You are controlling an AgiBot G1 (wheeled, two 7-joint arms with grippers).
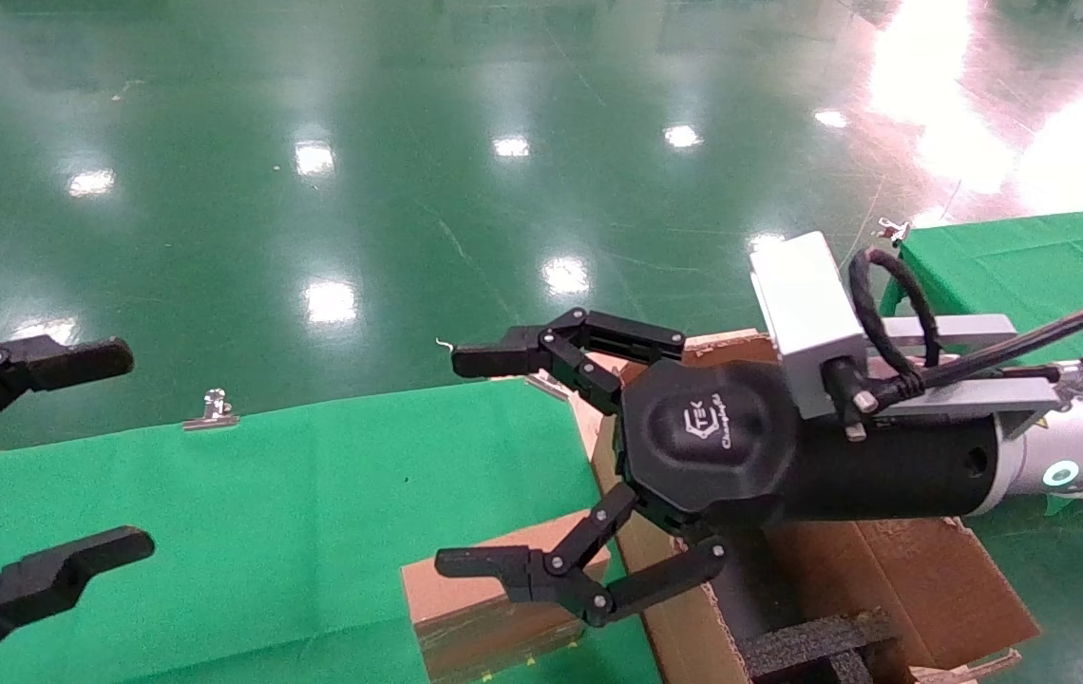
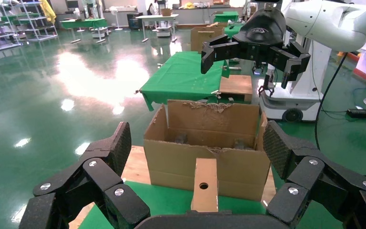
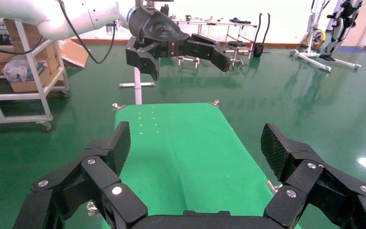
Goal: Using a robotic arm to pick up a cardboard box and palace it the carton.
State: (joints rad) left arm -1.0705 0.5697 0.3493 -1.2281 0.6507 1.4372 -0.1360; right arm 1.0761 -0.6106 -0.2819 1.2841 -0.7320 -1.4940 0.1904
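Observation:
The small flat brown cardboard box lies on the green cloth, close against the left side of the carton. The carton is large, with torn flaps and black foam inside. My right gripper, on the white arm with the green ring, hovers open and empty above the box. My left gripper is open and empty at the far left. In the left wrist view the box with its round hole stands before the carton, between my open left gripper's fingers; the right gripper hangs above.
The green cloth table spreads left of the carton, with metal clips on its far edge. A second green table stands at the right. Shiny green floor lies beyond. The right wrist view shows bare green cloth and the left gripper beyond.

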